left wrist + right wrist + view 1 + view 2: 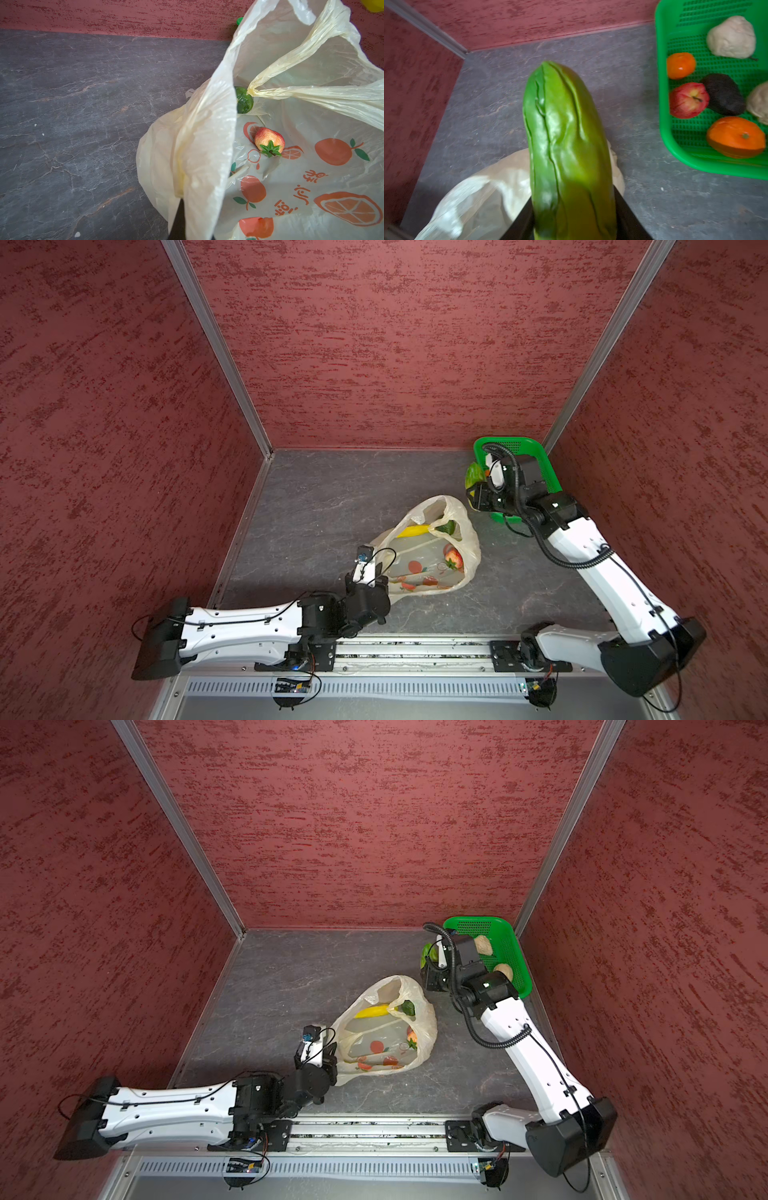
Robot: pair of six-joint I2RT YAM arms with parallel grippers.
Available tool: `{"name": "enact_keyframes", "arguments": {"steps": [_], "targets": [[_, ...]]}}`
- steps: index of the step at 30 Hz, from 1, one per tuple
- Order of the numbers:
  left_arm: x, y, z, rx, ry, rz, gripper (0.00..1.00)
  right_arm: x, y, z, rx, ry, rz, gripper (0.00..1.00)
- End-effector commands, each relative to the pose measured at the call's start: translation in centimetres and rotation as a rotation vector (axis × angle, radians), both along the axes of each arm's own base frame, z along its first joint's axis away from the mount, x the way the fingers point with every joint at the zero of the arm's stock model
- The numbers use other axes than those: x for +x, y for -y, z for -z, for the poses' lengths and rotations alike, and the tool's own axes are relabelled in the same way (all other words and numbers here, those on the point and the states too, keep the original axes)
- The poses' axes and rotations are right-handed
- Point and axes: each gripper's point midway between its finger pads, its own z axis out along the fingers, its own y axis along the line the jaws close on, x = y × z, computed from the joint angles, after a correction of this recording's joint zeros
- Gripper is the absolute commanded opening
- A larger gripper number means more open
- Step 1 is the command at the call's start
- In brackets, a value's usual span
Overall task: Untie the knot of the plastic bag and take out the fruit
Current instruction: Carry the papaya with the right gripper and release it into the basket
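Right gripper (574,214) is being used clamped on green fruit (566,135) near basket (662,104); bag (207,145) is being pinched at rim by left gripper (331,1054). Unloading step; next needs release over basket.

Entry: a slanting row of three orange Chinese-style characters (300,195) is printed on the plastic bag (207,135) among its orange-fruit pictures, appears upside down in the left wrist view, and is too distorted to read.
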Motion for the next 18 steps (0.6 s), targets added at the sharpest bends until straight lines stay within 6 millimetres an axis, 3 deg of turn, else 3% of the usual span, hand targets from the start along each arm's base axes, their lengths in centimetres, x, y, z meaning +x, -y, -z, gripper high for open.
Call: {"name": "enact_keyframes", "arguments": {"steps": [1,7,12,18], "targets": [[-0.1,0.0,-0.1,0.007,0.002,-0.004,0.0,3.5,3.9,1.2,-0.084,0.022,0.098,0.35],[-0.1,0.1,-0.3,0.007,0.003,-0.004,0.0,8.8,10.9,5.3,-0.231,-0.023,0.259,0.35],[0.0,0.2,-0.3,0.008,0.0,-0.009,0.0,12.7,15.1,8.4,-0.286,-0.066,0.335,0.36],[0.0,0.2,-0.4,0.013,-0.007,-0.021,0.0,15.9,20.5,11.5,-0.288,-0.134,0.453,0.36]]}}
